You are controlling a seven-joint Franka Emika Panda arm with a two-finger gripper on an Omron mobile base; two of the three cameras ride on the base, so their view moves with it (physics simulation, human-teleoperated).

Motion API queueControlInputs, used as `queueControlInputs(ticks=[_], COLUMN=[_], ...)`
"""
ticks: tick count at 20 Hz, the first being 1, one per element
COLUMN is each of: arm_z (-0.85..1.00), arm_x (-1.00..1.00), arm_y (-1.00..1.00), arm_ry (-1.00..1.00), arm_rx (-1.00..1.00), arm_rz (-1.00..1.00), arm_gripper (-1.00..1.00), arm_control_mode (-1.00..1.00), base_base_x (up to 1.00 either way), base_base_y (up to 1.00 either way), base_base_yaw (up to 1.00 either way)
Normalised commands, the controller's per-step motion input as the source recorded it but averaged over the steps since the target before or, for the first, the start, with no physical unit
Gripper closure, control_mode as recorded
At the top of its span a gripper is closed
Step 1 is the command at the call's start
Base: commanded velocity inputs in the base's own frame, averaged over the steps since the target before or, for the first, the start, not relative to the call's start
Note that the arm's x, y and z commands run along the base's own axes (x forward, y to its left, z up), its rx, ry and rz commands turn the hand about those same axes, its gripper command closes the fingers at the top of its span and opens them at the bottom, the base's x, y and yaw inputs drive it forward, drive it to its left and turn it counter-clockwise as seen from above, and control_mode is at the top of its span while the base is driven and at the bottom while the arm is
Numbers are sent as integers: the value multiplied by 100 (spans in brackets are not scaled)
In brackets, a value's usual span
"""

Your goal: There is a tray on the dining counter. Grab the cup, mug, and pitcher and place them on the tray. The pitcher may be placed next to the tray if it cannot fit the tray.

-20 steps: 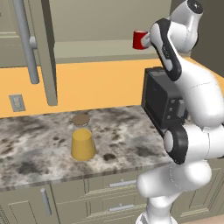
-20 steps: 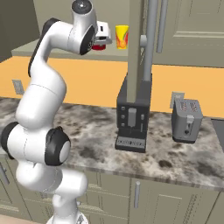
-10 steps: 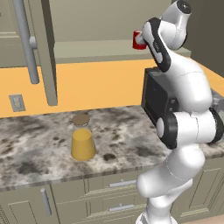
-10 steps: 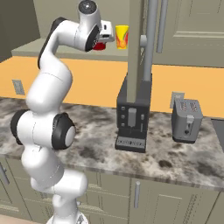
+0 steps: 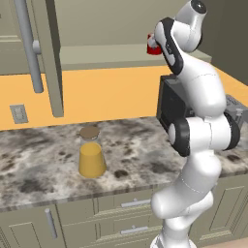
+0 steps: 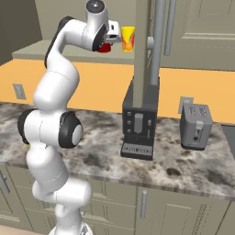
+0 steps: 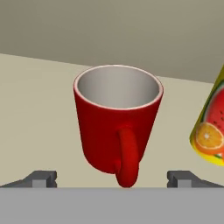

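High on a beige shelf (image 7: 39,109) above the stone counter (image 5: 43,169), the red mug (image 7: 117,122) is standing upright, handle facing the gripper (image 7: 113,178), whose jaws are spreading wide on either side without touching it. Just beside it the yellow cup (image 6: 128,38) is sitting. Near the counter's front edge the pitcher (image 5: 91,152) is resting.

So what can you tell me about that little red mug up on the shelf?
The small solid red mug stands upright on a pale beige shelf, its looped side handle turned toward the camera. It looks like glossy ceramic, red outside, pale grey inside, and empty. The open gripper faces it, finger tips either side, not touching. A yellow fruit-printed cup stands just beside it.
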Motion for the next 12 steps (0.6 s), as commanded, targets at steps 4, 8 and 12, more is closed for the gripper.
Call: queueControlInputs(ticks=[4, 8, 12], arm_z=[-22, -22, -13], arm_x=[8, 10, 23], arm_y=[0, 0, 0], arm_ry=[0, 0, 0], arm_rx=[0, 0, 0], arm_rz=[2, 2, 0], arm_gripper=[-100, -100, -100], arm_control_mode=[-100, -100, -100], base_base_x=[0, 0, 0], base_base_y=[0, 0, 0], base_base_yaw=[0, 0, 0])
